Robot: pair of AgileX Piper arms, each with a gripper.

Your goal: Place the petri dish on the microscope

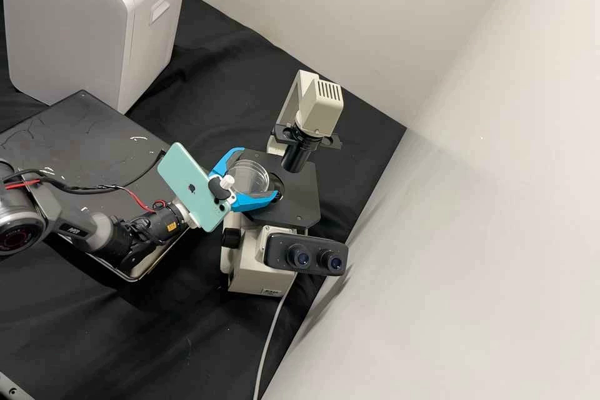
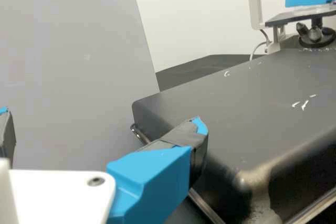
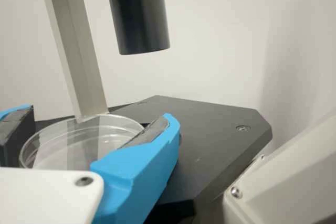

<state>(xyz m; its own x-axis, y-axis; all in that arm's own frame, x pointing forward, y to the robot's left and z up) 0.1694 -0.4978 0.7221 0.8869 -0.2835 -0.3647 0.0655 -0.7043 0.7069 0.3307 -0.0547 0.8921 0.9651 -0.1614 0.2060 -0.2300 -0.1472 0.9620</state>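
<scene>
Right tool [image 1: 255, 175], closed on the dish [image 3: 73, 140], holds it at the microscope [image 1: 262, 262] stage [image 1: 300, 206]; we judge placement under way: next, settle it over the aperture [image 1: 284, 192] and release. Left tool [image 2: 100, 121] gapes empty.

one petri dish [image 1: 249, 175], one microscope [image 1: 301, 200], two pincers [image 1: 257, 173] [image 2: 100, 121], one white box [image 1: 81, 19]

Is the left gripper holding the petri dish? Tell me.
No, the petri dish sits between the fingers of the right gripper, over the microscope stage.
</scene>
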